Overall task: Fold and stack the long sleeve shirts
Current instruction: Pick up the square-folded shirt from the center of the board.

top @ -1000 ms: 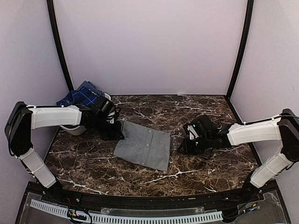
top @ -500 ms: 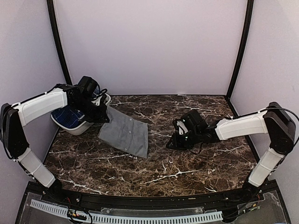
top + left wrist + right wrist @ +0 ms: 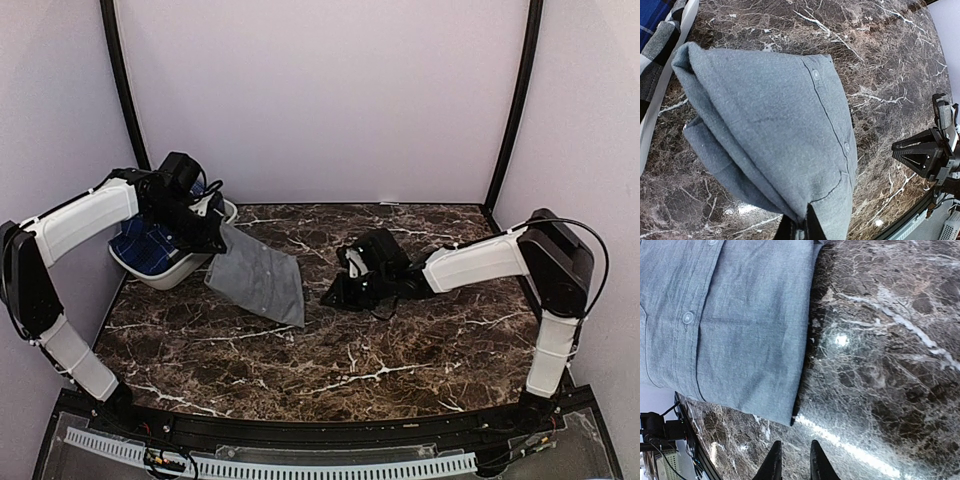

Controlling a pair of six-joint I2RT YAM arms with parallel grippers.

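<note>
The plaid shirt (image 3: 140, 250) lay in the basket (image 3: 185, 275). The left end effector (image 3: 216, 238) was clenched on a corner of the grey shirt (image 3: 258, 282), whose far edge lay on the desk (image 3: 400, 350). The right end effector (image 3: 333, 293), narrowly parted and empty, hovered just beside it.

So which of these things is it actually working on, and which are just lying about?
Part of the job:
- grey shirt, one edge pinched and lifted by the left hand
- blue plaid shirt, lying in the basket

Just there:
- white basket, at the table's left edge
- marble table
</note>
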